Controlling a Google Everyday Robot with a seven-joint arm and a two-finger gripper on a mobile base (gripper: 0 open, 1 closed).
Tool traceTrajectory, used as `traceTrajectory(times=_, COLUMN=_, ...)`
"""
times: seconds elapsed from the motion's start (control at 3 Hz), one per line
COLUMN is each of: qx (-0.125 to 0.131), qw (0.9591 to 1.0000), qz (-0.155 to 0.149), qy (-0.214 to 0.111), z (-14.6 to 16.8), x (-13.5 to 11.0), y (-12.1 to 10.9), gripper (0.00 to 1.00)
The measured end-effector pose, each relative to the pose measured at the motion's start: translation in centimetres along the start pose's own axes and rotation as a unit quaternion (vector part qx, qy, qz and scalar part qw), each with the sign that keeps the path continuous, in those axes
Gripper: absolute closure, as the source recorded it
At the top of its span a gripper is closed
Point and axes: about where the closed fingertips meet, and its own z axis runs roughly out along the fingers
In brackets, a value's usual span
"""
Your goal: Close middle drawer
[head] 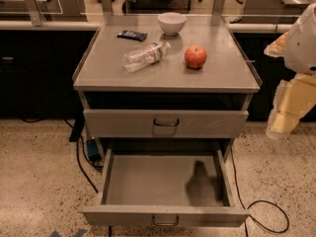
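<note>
The middle drawer is seen pulled far out beneath another drawer; the gripper is held right of the cabinet, and it is fully open.

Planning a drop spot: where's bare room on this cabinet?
Free: grey cabinet top front strip, ahead of the clear plastic bottle and red apple; whole tray of the open grey middle drawer. Crowded: back half, with white bowl and dark packet. The gripper is in view; white arm hangs right of the cabinet.
</note>
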Motion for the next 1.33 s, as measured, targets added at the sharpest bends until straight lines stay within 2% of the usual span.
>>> traceTrajectory(times=0.33, qx=0.000, qw=1.0000, qz=0.000, qy=0.000, z=0.0, x=0.0, y=0.0, gripper=0.00)
traceTrajectory(times=0.67, qx=-0.003, qw=0.9999, qz=0.010, qy=-0.001, z=0.8, x=0.6, y=1.0, gripper=0.00)
traceTrajectory(times=1.0, qx=0.000, qw=0.9996, qz=0.023, qy=-0.015, z=2.7, x=1.5, y=3.4, gripper=0.00)
traceTrajectory(times=1.33, qx=-0.001, qw=0.9986, qz=0.041, qy=-0.035, z=7.8, x=2.6, y=6.2, gripper=0.00)
